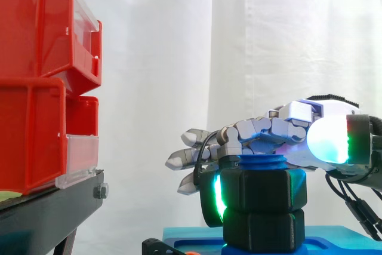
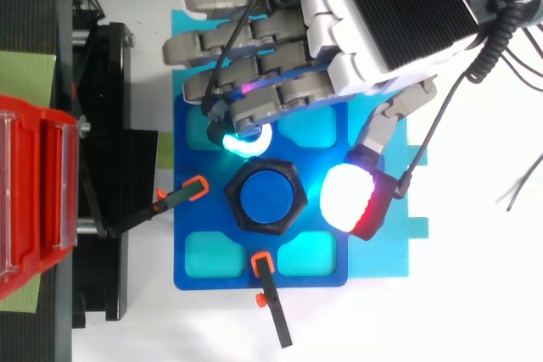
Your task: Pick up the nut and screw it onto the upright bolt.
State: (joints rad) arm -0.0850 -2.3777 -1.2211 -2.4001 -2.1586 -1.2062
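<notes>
A black hexagonal nut point(image 2: 254, 209) point(image 1: 265, 189) sits on the upright blue bolt point(image 2: 271, 197), whose threaded top point(image 1: 262, 162) stands just above it. Below the nut is a second black hexagonal block point(image 1: 262, 231). My hand point(image 2: 373, 27) point(image 1: 280, 129) hovers over the bolt from the right. One bent finger has its cyan-green pad point(image 2: 242, 137) point(image 1: 216, 198) against the nut's far side. The thumb's white and red pad point(image 2: 352, 201) point(image 1: 328, 141) stays a little off the nut's opposite side. The other fingers reach out loosely past the bolt.
The bolt stands in a blue plate point(image 2: 199, 116) with cyan pockets, lying on a light-blue board point(image 2: 399, 252). Two black clamps with orange tips point(image 2: 193, 188) point(image 2: 261, 265) hold the plate. Red bins point(image 1: 42, 82) on a black stand point(image 1: 48, 207) rise to the left.
</notes>
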